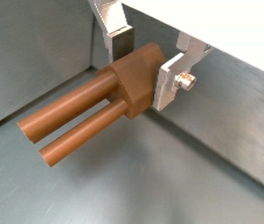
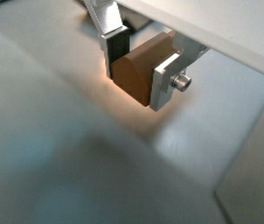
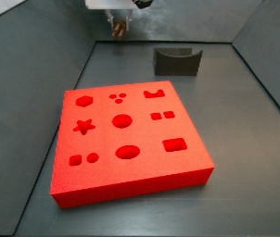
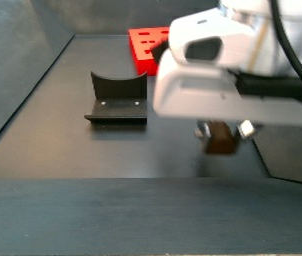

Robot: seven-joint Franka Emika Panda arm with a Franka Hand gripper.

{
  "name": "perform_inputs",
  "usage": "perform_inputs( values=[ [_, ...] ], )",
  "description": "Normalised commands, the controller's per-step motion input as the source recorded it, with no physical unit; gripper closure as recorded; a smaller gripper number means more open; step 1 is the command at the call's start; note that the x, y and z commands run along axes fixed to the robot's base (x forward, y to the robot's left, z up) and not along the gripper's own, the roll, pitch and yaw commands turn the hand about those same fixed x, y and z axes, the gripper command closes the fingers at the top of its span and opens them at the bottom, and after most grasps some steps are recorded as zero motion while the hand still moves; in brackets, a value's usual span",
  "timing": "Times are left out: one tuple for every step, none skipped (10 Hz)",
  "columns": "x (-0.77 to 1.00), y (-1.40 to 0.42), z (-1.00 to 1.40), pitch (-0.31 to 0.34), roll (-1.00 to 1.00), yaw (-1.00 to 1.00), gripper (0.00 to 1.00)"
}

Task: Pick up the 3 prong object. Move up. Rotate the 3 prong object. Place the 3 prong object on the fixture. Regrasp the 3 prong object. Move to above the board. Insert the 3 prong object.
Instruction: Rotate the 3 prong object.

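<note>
Dominating a side view, the one board is a thick bright-red slab lying flat on the dark grey floor, its top sunk with shape cutouts: a star, a hexagon, an oval, a crown shape, several circles and squares. Only its far corner shows in the other side picture. Behind it, apart from it, stands the single fixture, a small dark block with a curved U-shaped notch in its top; it also shows as a dark bracket on a base plate.

Next comes the hand, one only, hanging above the floor near the back wall, well apart from the board and beside the fixture (its white body hides much of a side view). Its two flat silver fingers are closed on the 3 prong object, pressing its squarish head from both sides.

That piece is smooth, warm brown plastic. In a wrist view two long round prongs run side by side away from the head; a third cannot be made out. From the opposite wrist camera only the blocky head shows. In a side view it is a tiny brown bit under the hand, clear of the floor.
</note>
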Motion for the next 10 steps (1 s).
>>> perform_inputs(
  values=[
    [0.13, -1.00, 0.34, 0.019, 0.04, 0.03, 1.00],
    [0.11, -1.00, 0.31, 0.036, 0.06, 0.03, 1.00],
    [0.11, -1.00, 0.29, 0.045, 0.07, 0.03, 1.00],
    [0.09, -1.00, 0.26, 0.078, 0.10, 0.03, 1.00],
    [0.07, -1.00, 0.26, 0.087, 0.11, 0.03, 1.00],
    [0.04, -0.77, 0.17, 0.087, 0.13, 0.03, 1.00],
    [0.02, -0.51, 0.10, 0.082, 0.15, 0.04, 1.00],
    [0.01, -0.31, 0.07, 0.080, 0.17, 0.04, 1.00],
    [0.01, -0.18, 0.05, 0.078, 0.18, 0.04, 1.00],
    [0.00, 0.00, 0.00, 0.000, 0.00, -1.00, 1.00]
  ],
)
